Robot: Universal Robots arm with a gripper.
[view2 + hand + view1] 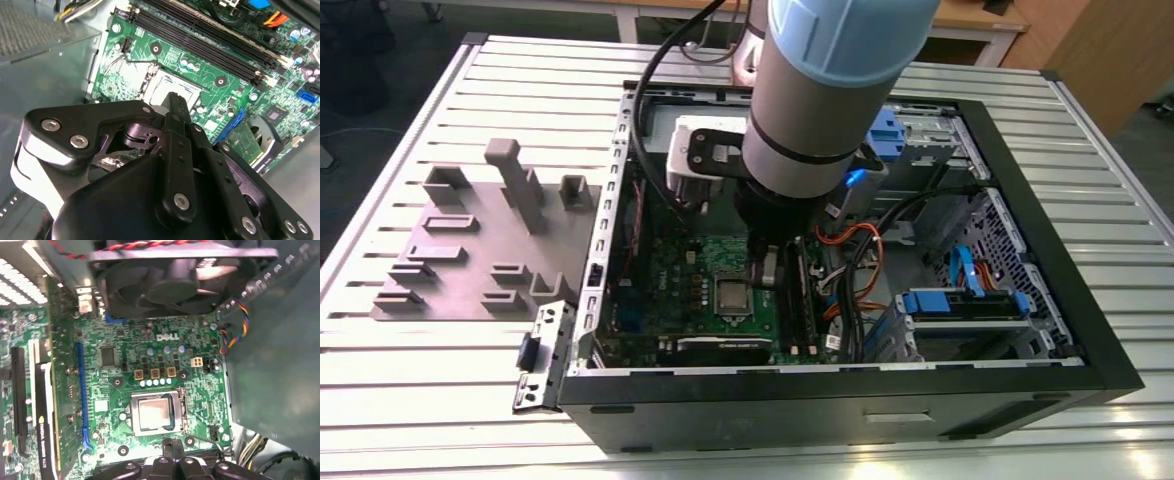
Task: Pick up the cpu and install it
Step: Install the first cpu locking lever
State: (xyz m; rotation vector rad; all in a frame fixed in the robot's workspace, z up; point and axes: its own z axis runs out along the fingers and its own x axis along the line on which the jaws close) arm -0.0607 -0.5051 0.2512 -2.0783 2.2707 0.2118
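On the exterior view's left, a flat grey plastic tray with blocks standing up on it (480, 255) lies on the ribbed silver metal table (400, 400). Just beside it, further right, sits the big black open computer case (854, 400). Inside the case lies the green motherboard (700, 270). The thick grey and light blue robot arm (821, 90) reaches down into the case, over the board. At the right side of the case are blue plastic drive holders (961, 300).

The small flat square silver cpu (153, 412) lies inside its metal socket frame (180, 412) on the motherboard, flat and level. In the second wrist view the cpu (176, 90) shows just past the black gripper (176, 102). The gripper is near the cpu and holds nothing. Its fingers are closed, but I cannot tell if they touch the cpu. In the first wrist view a round black fan (180, 280) sits near the socket.
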